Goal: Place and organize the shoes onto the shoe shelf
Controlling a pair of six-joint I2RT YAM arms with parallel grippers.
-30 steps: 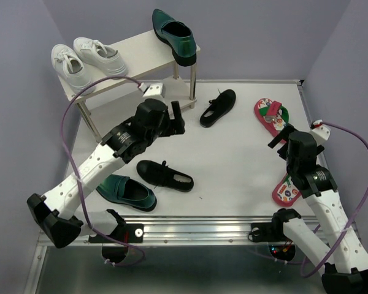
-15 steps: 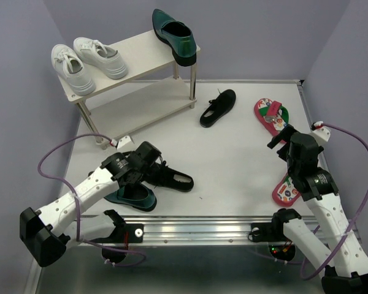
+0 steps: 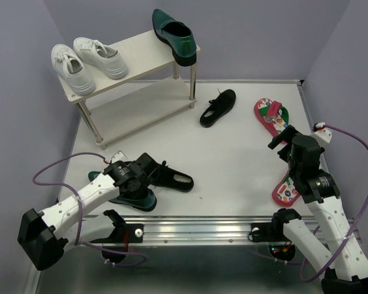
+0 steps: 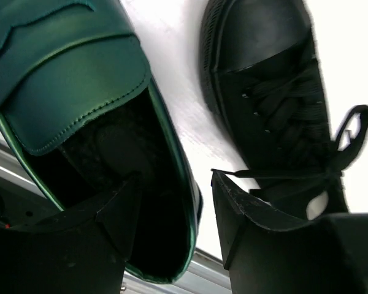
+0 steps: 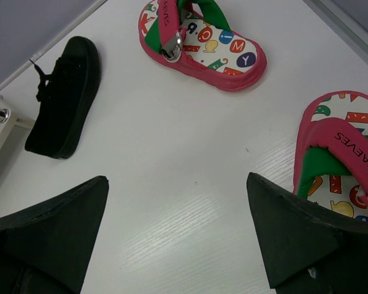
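Observation:
My left gripper (image 3: 146, 184) is open and low over the near green loafer (image 3: 138, 197). In the left wrist view the gripper (image 4: 175, 205) straddles the loafer's (image 4: 80, 79) right side wall, with one finger (image 4: 113, 220) inside its opening and the other between it and a black lace-up shoe (image 4: 276, 92). That black shoe (image 3: 172, 177) lies beside the loafer. The second green loafer (image 3: 175, 35) stands on the top board of the shoe shelf (image 3: 147, 46). The second black shoe (image 3: 218, 108) and the red flip-flops (image 3: 271, 115) (image 3: 286, 190) lie on the table. My right gripper (image 3: 282, 139) is open and empty.
White sneakers (image 3: 86, 61) fill the left of the shelf's top board. The lower board (image 3: 147, 110) is bare. The metal front rail (image 3: 196, 229) runs just in front of the loafer. In the right wrist view the far flip-flop (image 5: 221, 49), near flip-flop (image 5: 343, 165) and black shoe (image 5: 64, 98) show.
My left arm has swung back from the shelf to the near left and come down over the green loafer, fingers astride its side. The right arm has barely moved.

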